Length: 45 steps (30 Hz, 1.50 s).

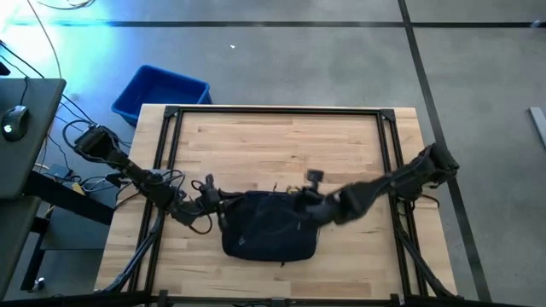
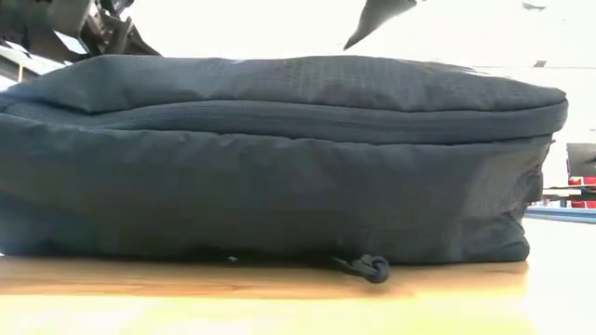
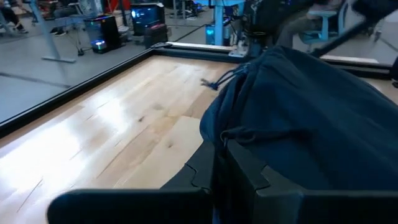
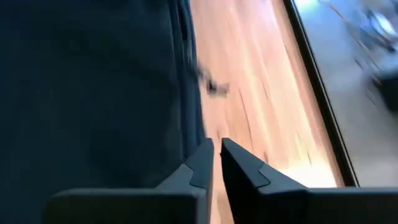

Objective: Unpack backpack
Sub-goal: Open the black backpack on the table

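Observation:
The dark navy backpack [image 1: 269, 226] lies flat on the wooden table near its near edge and fills the low view [image 2: 279, 158], where a zipper cord [image 2: 372, 268] rests on the wood. My left gripper [image 1: 212, 203] is at the backpack's left far corner and is shut on its fabric [image 3: 219, 163]. My right gripper [image 1: 312, 205] reaches in from the right over the backpack's far right part. In the right wrist view its fingers [image 4: 216, 158] are shut beside the bag's edge [image 4: 180, 93]. I cannot tell whether they touch it. My left gripper pinches a raised seam edge of the backpack [image 3: 239, 134] at its left far corner between both fingers. It comes in slanting from the table's left. The bag's body stays on the table.
A black metal frame [image 1: 171, 128] runs around the tabletop. A bright-blue plastic bin [image 1: 162, 92] stands on the floor beyond the table's far left corner. A desk with a mouse [image 1: 13, 119] is to the left. Bare wood [image 1: 281, 145] lies beyond the backpack.

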Available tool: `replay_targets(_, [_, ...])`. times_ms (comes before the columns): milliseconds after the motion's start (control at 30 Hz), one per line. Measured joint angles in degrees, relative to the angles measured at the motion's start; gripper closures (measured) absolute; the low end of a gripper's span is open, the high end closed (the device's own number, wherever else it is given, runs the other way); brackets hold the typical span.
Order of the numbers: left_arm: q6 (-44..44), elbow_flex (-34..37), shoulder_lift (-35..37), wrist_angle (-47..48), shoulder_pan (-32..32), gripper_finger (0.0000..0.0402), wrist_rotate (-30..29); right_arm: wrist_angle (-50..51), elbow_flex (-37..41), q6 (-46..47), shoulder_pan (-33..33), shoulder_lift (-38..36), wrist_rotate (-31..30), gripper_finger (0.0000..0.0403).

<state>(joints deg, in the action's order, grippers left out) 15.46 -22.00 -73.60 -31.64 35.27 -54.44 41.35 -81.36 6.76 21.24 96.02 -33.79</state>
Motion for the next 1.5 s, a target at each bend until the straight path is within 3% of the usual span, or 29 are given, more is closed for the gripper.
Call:
replay_targets(200, [-0.63, 0.0, 0.0, 0.0, 0.48, 0.0401, 1.48, -6.39, -0.09, -16.93, -9.44, 1.34, 16.4, 0.0292])
replay_targets(333, [-0.61, 0.0, 0.0, 0.07, 0.46, 0.0401, 2.19, -6.43, 0.02, -22.41, -14.15, 4.86, 21.41, 0.0249])
replay_targets(600, [0.49, 0.0, 0.0, 0.89, 0.48, 0.0401, 2.5, -10.79, 0.02, -35.42, -15.53, 7.01, 34.37, 0.0236])
replay_targets(833, [0.84, 0.0, 0.0, 1.42, 0.32, 0.0401, 2.47, -15.7, 0.02, -37.49, -13.69, 8.84, 32.6, 0.0272])
replay_targets(1000, [2.25, 0.0, 0.0, 2.48, 0.3, 0.0401, 1.71, -16.93, 0.04, -38.01, -12.7, 10.86, 33.17, 0.032])
replay_targets(1133, [3.21, 0.0, 0.0, 3.53, 0.3, 0.0401, 0.68, -15.54, 0.04, -31.33, -11.91, 11.2, 25.46, 0.039])
replay_targets(1333, [7.6, 0.0, 0.0, 8.25, 0.35, 0.0401, -1.43, -5.14, 0.02, -24.42, -10.67, 9.8, 12.39, 0.0401])
replay_targets(1500, [8.5, 0.0, 0.0, 9.65, 0.37, 0.0401, -1.78, 6.74, 0.02, -17.48, -10.6, 9.4, 10.01, 0.0402])
